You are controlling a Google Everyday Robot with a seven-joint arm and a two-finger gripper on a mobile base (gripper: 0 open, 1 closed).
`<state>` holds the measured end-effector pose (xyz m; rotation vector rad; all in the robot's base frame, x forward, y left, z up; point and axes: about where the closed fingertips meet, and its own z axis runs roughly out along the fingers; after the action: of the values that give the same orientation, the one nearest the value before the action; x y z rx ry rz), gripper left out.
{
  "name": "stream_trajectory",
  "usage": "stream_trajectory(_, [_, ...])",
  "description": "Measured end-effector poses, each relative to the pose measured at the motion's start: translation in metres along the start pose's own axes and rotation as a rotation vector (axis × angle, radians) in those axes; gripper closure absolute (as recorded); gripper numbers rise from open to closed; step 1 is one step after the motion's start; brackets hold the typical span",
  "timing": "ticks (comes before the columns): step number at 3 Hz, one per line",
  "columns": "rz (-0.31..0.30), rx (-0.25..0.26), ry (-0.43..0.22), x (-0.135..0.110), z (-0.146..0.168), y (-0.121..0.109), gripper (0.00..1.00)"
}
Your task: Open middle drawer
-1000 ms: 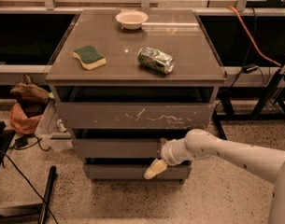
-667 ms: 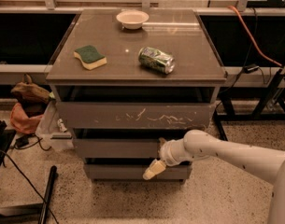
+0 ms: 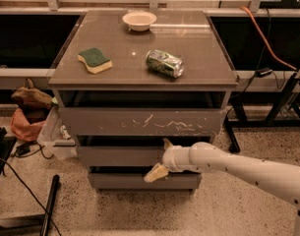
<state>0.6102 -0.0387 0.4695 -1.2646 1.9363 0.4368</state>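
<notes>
— Closest to us, what's there?

— A black pole (image 3: 50, 204) lying on the speckled floor at the lower left. From the lower right the white arm (image 3: 248, 168) reaches in, running low and nearly level, climbing slightly leftward to the cabinet's front.

— And the gripper?

— The gripper (image 3: 161, 158) sits at the arm's left end, right against the middle drawer (image 3: 120, 156). Its jaws are spread. The upper finger points up into the dark gap above that drawer's top edge, and the lower, pale finger slants down-left across its bottom edge.

— So where is the drawer relative to the jaws?

— Its flat grey-brown front runs between the two fingers, and most of it stretches away to their left. It lies under the scratched top drawer (image 3: 139, 122) and above the lowest drawer (image 3: 135, 181). I cannot tell whether the fingers press on it.

— Any writing or brand you can read?

— None. The crushed green can (image 3: 164, 63) lying on its side on the cabinet top (image 3: 203, 58) has print, but it is too blurred to read.

— What else is up there?

— A green and yellow sponge (image 3: 94, 60) left of the can, well apart from it, and a pale bowl (image 3: 139, 20) nearer the back edge.

— Behind and beside?

— An orange cable (image 3: 266, 39) slants down at the right, and a reddish bag (image 3: 25, 119) sits on the floor at the left.
</notes>
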Motion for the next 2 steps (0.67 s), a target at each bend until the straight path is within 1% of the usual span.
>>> stream_trajectory(1, [-0.012, 0.037, -0.025, -0.006, 0.005, -0.006, 0.00])
stream_trajectory(2, [0.001, 0.010, -0.003, 0.003, 0.025, -0.008, 0.00])
